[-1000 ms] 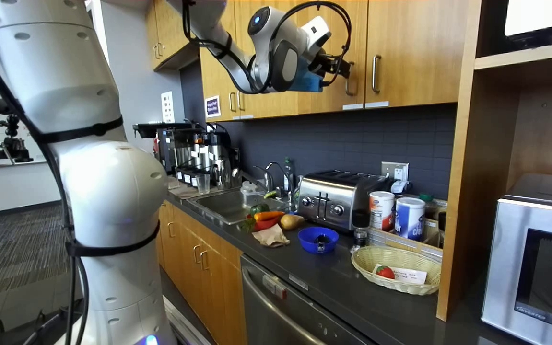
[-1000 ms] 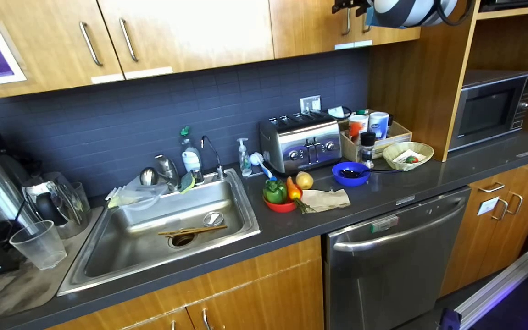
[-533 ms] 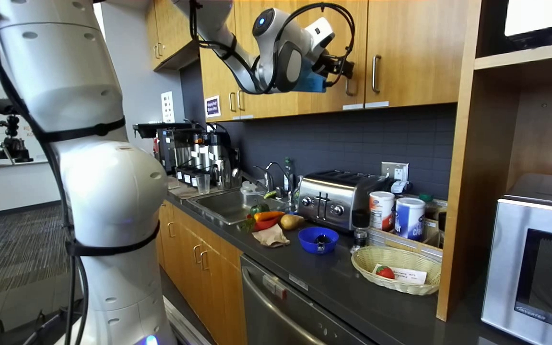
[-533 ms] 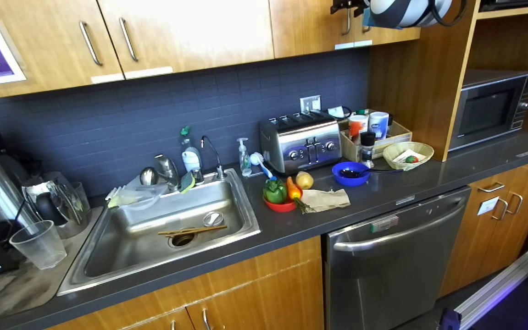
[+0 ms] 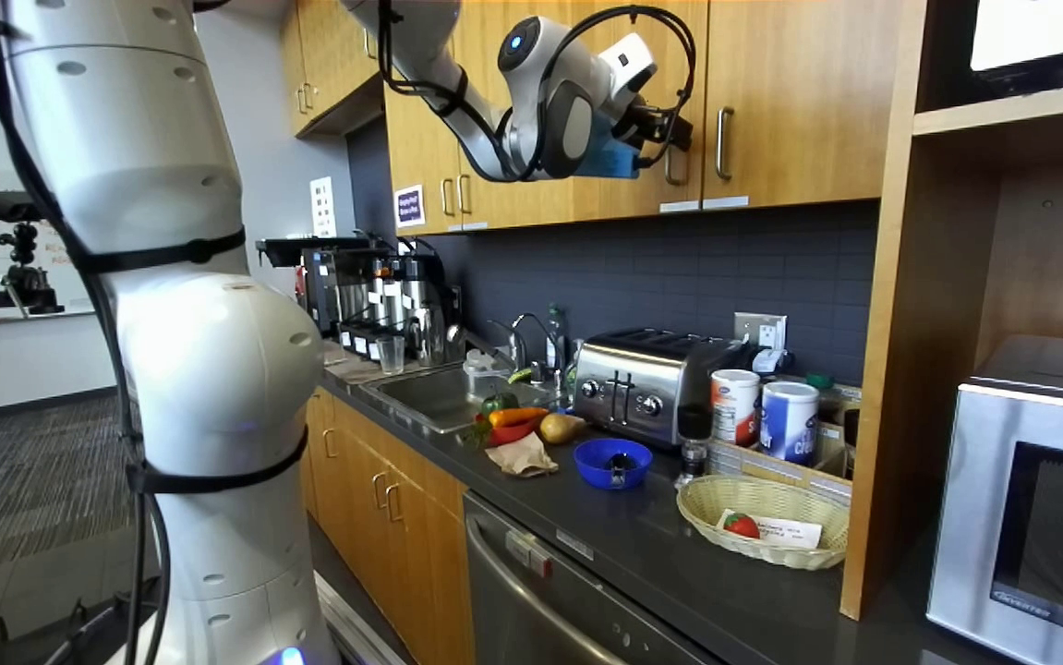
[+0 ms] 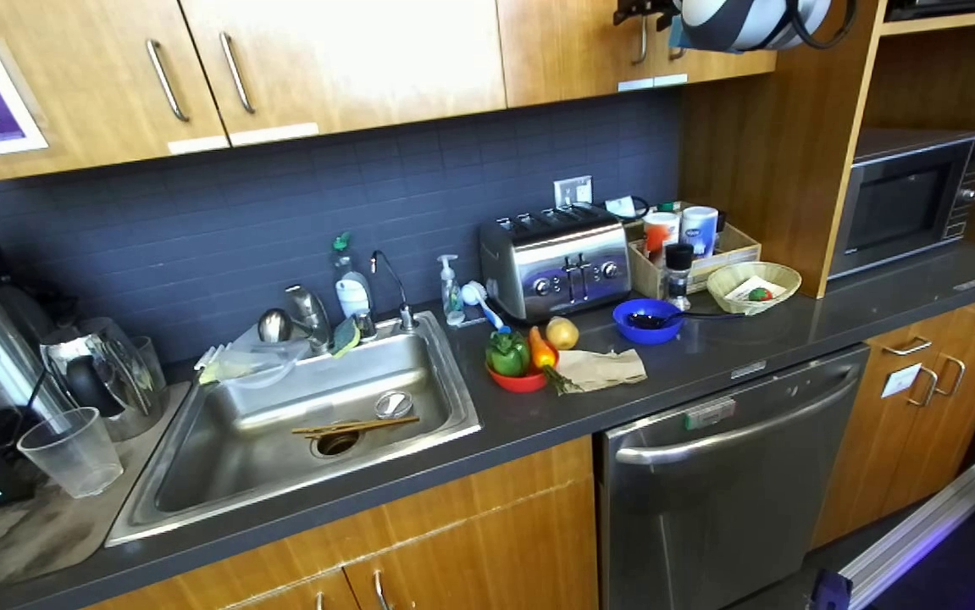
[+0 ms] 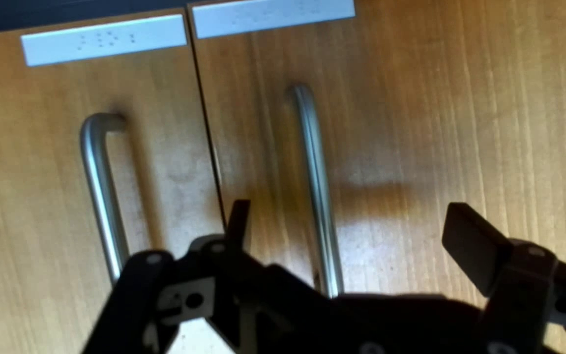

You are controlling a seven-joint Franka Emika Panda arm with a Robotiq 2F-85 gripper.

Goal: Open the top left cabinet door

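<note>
Arm (image 5: 577,129) has shifted rightward in an exterior view; claw (image 7: 349,221) spread, handle (image 7: 319,191) between its jaws. Door (image 6: 563,51): closed, above the table (image 6: 521,411). Judged rigid, light-swinging; smooth handle may slip, so grip mid-length.

The top left cabinet door (image 7: 435,137) is smooth, faintly glossy wood, its handle (image 7: 317,182) shiny metal, the gripper (image 7: 351,228) matt. In an exterior view, the sink (image 6: 250,440) at eight o'clock from centre is satiny metal, the crumpled paper (image 6: 601,371) at four matt, the basket (image 6: 722,286) at three rough (wicker, by its look).
</note>
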